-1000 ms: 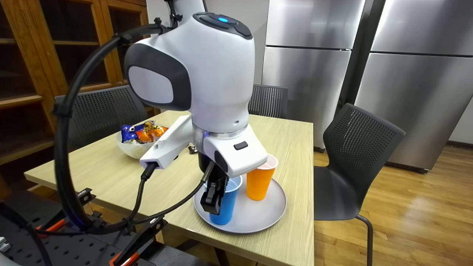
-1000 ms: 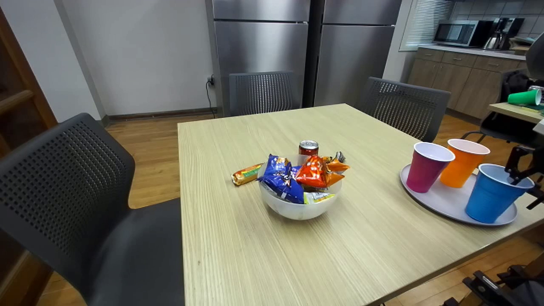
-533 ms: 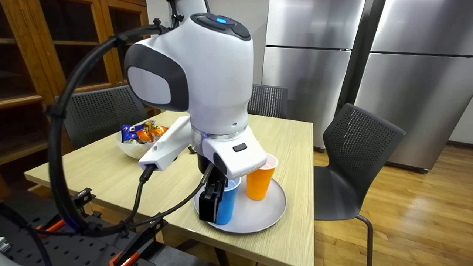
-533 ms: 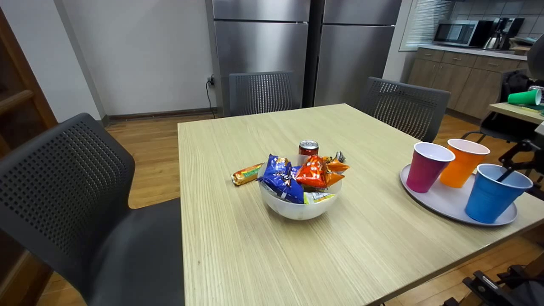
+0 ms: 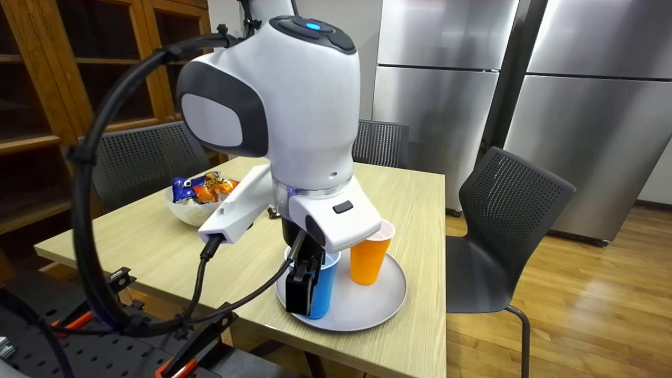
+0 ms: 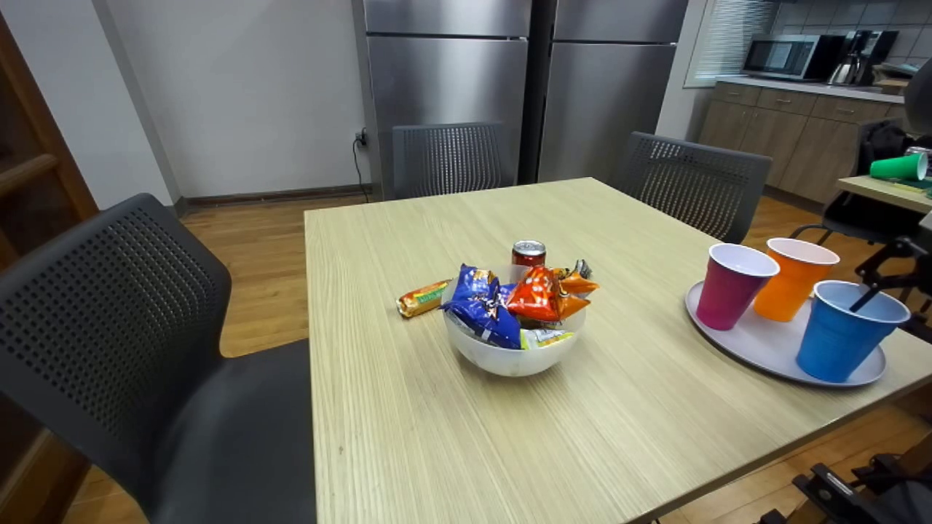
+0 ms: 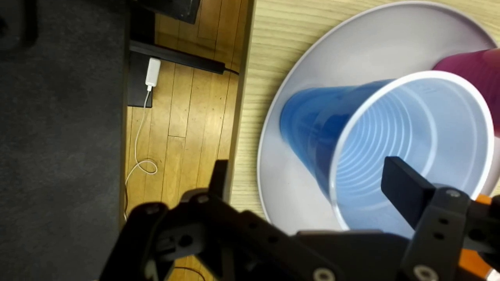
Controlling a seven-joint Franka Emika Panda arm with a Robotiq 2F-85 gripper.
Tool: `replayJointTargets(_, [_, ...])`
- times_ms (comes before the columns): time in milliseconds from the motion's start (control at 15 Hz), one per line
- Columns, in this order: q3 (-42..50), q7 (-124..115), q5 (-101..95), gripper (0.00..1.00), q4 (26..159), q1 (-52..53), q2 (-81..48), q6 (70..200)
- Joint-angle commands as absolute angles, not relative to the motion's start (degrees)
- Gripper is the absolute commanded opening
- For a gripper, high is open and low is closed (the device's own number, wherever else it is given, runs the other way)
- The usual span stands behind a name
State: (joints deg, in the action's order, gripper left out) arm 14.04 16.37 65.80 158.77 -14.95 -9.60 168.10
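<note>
Robotiq gripper (image 7: 312, 181), fingers (image 7: 406, 187) spread wide, straddles the rim of a blue plastic cup (image 7: 316, 128): one finger dips into the mouth, the other hangs outside the wall. Whether either touches the plastic I cannot tell from where I stand. That cup sits on a round grey plate (image 6: 772, 346), at four o'clock on it in an exterior view. Sharing the plate are an orange plastic cup (image 6: 792, 290) at twelve and a magenta plastic cup (image 6: 728, 298) near ten. Well apart from them, at nine o'clock across the light wood table (image 6: 568, 437), I see a white bowl (image 6: 510, 362) heaped with blue snack bags (image 6: 484, 324) and a red snack bag (image 6: 537, 295). Just beyond the bowl, at twelve, rises a red soda can (image 6: 528, 255); toward ten lies a yellow-wrapped roll (image 6: 422, 300). Dark mesh-backed chairs (image 6: 692, 185) stand around the table, and stainless steel refrigerators (image 6: 448, 87) tower past it toward twelve.
</note>
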Motion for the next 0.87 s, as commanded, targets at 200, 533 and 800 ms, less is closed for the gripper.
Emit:
replayJointTargets(200, [13.6,21.7,67.8,1.00,159.4,-14.5,-7.3,169.0])
replayJointTargets(533, [14.1,20.1,66.0,1.00,158.8,-14.7,-9.3,168.2])
replayJointTargets(800, [14.1,20.1,66.0,1.00,158.8,-14.7,-9.4,168.2])
